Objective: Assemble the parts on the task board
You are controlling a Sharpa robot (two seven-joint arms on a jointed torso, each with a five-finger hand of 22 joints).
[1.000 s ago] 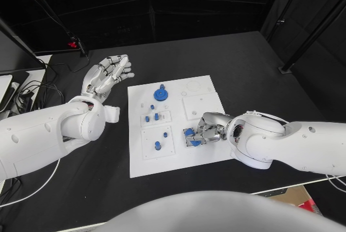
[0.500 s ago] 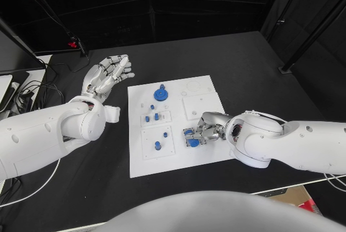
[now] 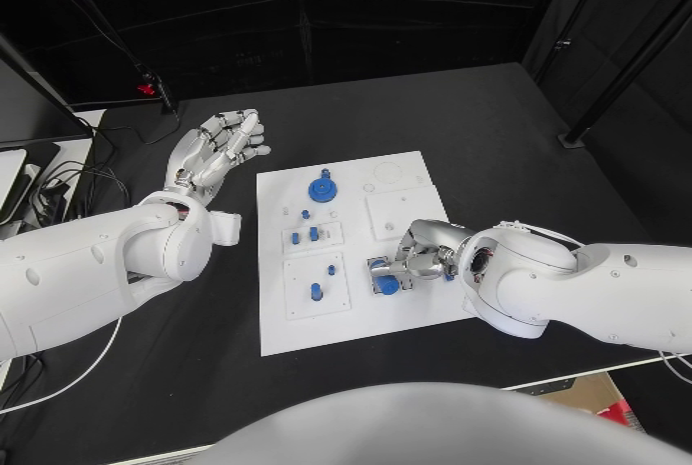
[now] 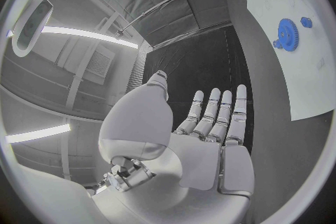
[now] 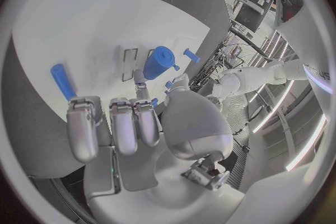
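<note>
1. The task board [image 3: 346,315] lies flat in the middle of the black counter [image 3: 476,125], a white plate with small square insets.
2. From the head view, the left hand [image 3: 214,150] hovers over bare counter just off the board's far left corner, fingers stretched out side by side, holding nothing.
3. The left wrist view shows the same left hand [image 4: 210,123] with straight fingers lined up together and an empty palm. Beyond it sits the blue gear [image 4: 286,34] on the board, with a smaller blue piece just beside it.
4. In the head view that blue gear [image 3: 322,190] sits near the board's far edge, well apart from both hands.
5. A few small blue pegs [image 3: 304,228] stand in the middle-left insets, and more stand in the near-left inset.
6. The right hand [image 3: 420,257] is down on the board's right-middle part, fingertips close to a blue cylinder [image 3: 387,282].
7. The right wrist view adds what the head view hides: the blue cylinder [image 5: 158,62] sits just past the fingertips [image 5: 145,104] of the right hand [image 5: 133,134]. I cannot tell if it is truly pinched.
8. That view also shows a slim blue pin [image 5: 61,82] beside the outer finger, on the board.
</note>
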